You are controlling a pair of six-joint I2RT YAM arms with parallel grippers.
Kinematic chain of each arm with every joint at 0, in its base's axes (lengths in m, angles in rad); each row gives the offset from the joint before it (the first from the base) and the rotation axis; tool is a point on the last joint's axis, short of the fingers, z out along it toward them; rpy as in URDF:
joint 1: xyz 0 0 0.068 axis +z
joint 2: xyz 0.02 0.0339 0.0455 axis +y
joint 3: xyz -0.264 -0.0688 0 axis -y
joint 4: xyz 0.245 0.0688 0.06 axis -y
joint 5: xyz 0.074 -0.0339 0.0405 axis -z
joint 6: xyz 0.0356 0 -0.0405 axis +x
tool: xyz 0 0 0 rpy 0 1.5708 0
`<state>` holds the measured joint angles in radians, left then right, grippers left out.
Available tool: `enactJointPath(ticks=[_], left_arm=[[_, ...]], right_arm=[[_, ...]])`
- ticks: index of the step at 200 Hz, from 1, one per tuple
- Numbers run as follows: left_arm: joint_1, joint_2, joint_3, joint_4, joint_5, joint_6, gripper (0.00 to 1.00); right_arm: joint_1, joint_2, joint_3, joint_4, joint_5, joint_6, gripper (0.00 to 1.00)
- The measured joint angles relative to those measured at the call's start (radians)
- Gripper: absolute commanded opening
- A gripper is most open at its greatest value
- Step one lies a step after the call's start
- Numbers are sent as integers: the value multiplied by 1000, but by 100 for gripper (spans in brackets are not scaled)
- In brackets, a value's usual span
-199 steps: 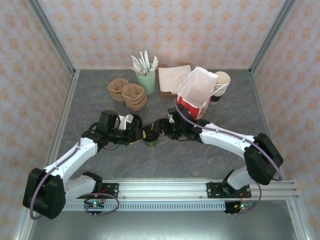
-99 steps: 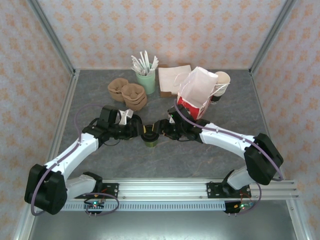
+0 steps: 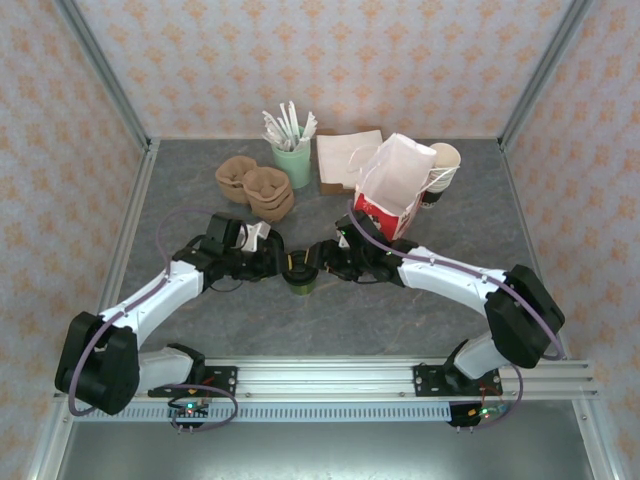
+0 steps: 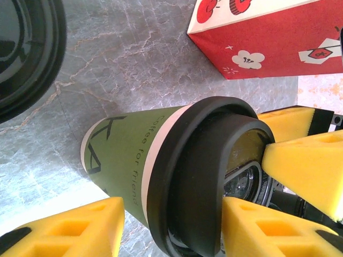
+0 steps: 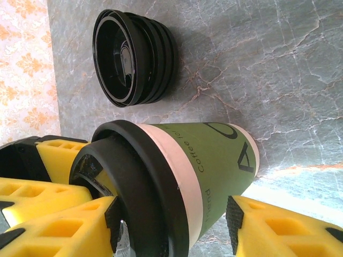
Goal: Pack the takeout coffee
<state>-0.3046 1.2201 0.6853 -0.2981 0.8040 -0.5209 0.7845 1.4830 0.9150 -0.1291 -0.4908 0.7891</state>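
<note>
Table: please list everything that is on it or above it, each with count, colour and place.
coffee: one, green cup with black lid, table centre
bag: one, red and white, open, behind the coffee to the right
cream cups: one stack, right of the bag
brown paper: flat pile, back centre
mint cup: one, back centre, holding white cutlery
carriers: brown pulp, count unclear, back left
black lids: one small stack, near the coffee
table: one, grey marble
left gripper: yellow fingers either side of the coffee, contact unclear
right gripper: the same, from the opposite side
</note>
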Motion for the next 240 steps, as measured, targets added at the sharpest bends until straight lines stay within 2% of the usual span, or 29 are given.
enactJointPath(ticks=[127, 240], left_arm=[[-3, 32, 0, 32, 0, 3, 51], [-3, 37, -9, 56, 4, 19, 49]], right_arm=[[0, 2, -65, 136, -5, 72, 49], [0, 0, -107, 204, -5, 93, 48]])
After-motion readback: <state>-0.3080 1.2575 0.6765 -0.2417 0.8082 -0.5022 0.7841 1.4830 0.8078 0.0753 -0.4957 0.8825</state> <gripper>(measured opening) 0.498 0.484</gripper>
